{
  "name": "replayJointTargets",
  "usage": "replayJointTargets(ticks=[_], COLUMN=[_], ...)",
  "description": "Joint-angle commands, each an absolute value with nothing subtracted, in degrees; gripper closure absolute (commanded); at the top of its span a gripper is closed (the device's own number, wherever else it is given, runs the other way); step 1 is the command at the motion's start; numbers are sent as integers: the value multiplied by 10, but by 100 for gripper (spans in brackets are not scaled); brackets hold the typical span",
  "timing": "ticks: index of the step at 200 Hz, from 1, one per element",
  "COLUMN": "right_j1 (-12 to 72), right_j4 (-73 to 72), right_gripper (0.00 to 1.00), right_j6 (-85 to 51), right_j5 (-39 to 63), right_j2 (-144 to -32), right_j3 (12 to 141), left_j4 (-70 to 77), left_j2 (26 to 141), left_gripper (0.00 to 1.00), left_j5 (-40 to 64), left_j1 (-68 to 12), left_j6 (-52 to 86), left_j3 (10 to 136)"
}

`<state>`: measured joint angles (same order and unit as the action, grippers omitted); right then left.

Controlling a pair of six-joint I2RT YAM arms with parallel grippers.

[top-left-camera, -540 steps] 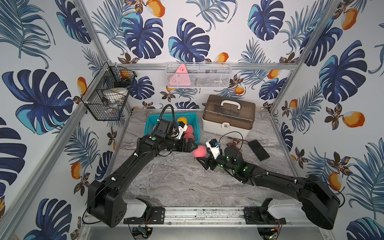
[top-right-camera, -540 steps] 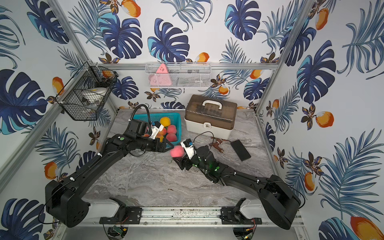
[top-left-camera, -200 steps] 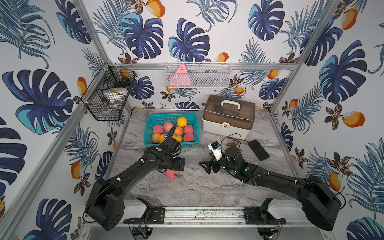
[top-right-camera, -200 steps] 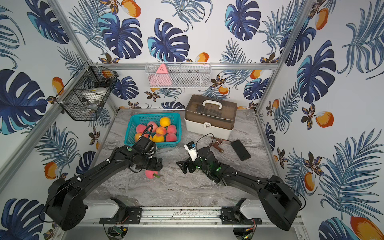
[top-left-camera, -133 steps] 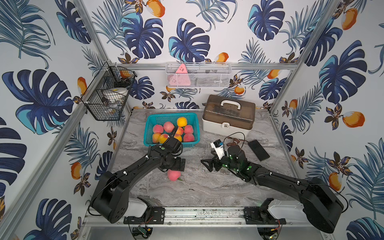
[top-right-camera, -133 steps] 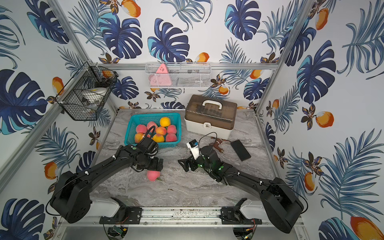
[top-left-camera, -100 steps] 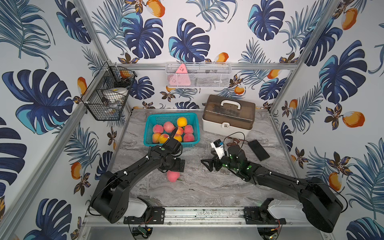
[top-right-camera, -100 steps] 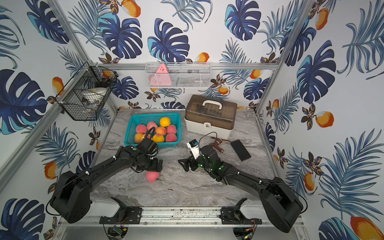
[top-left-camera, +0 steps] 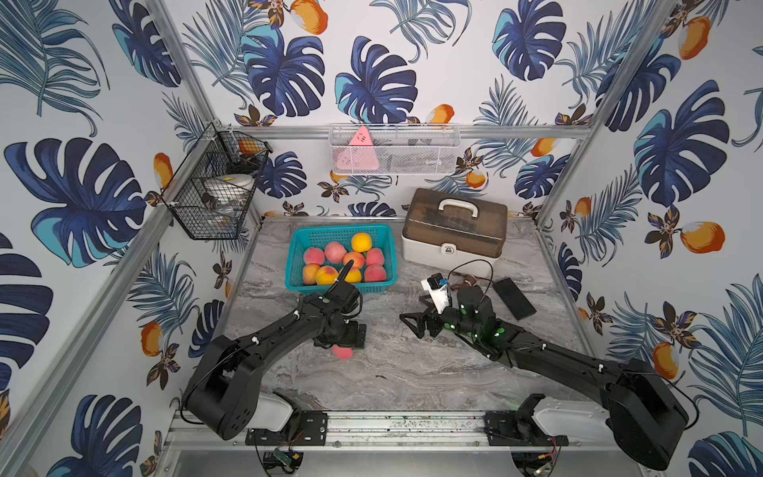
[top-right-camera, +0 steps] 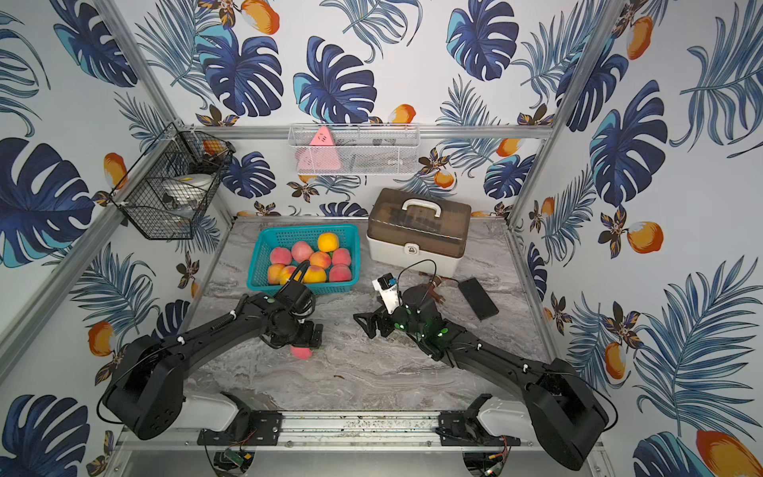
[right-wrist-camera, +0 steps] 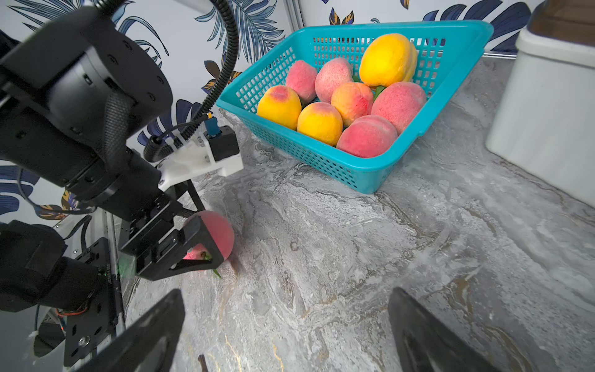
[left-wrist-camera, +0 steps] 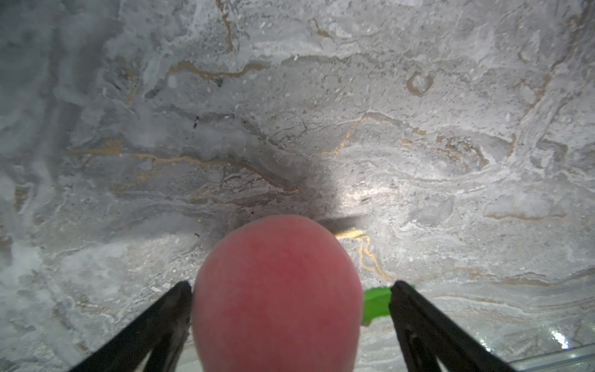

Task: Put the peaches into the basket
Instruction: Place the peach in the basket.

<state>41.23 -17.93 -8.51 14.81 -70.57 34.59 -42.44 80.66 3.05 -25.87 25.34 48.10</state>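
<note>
The left gripper (left-wrist-camera: 291, 288) hangs over a lone pink peach (right-wrist-camera: 215, 232) that lies on the marble table (left-wrist-camera: 322, 96), well apart from the teal basket (top-left-camera: 326, 236). Its jaws are spread wide and straddle the fruit without gripping it. The right gripper (right-wrist-camera: 286, 296) is likewise spread wide and holds nothing, well above bare table nearer the middle.

The step in hand looks like the grasp on this last loose peach. In the left wrist view the fruit sits off-centre between the fingers (left-wrist-camera: 167, 309). One finger is right against its skin and the other stands off with a gap, so the jaws should be centred before they close, or the round fruit may roll out sideways. A grip across its widest part, low enough to get past the curve, should hold best. The lift must then clear the basket's flared front rim and set the fruit down among the peaches in the basket (right-wrist-camera: 322, 122).

Whether the nearer finger already touches the skin is hard to judge; it may only overlap it in that view. In both top views the gripper head covers most of the peach. A green leaf (left-wrist-camera: 375, 304) shows only partly. Nine fruits show in the basket, and any beneath them are hidden.
</note>
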Motion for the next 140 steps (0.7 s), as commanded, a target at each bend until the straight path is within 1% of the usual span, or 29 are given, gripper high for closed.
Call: replayJointTargets(ticks=[1,22,42,66,94,140], right_j1=[411,410,410,409,409,406], right_j4=[-174,-177,-178,-172,-161,-151], right_gripper=[0,0,0,0,0,0], right_j6=[-85,-85,-86,-84,-76,-73], right_j5=[146,148,149,147,137,131], right_j2=[-700,-700,-703,-698,-686,-675], right_j3=[349,349,350,352,351,350], left_j4=[-421,-423,-423,-422,-418,-420], left_j2=[806,803,803,806,808,803], left_gripper=[1,2,5,10,23,31], left_j5=[24,19,18,17,19,19], left_j1=[-262,-267,-268,-269,-270,-271], left_j6=[262,264,264,264,264,263], left_j3=[480,479,479,478,477,482])
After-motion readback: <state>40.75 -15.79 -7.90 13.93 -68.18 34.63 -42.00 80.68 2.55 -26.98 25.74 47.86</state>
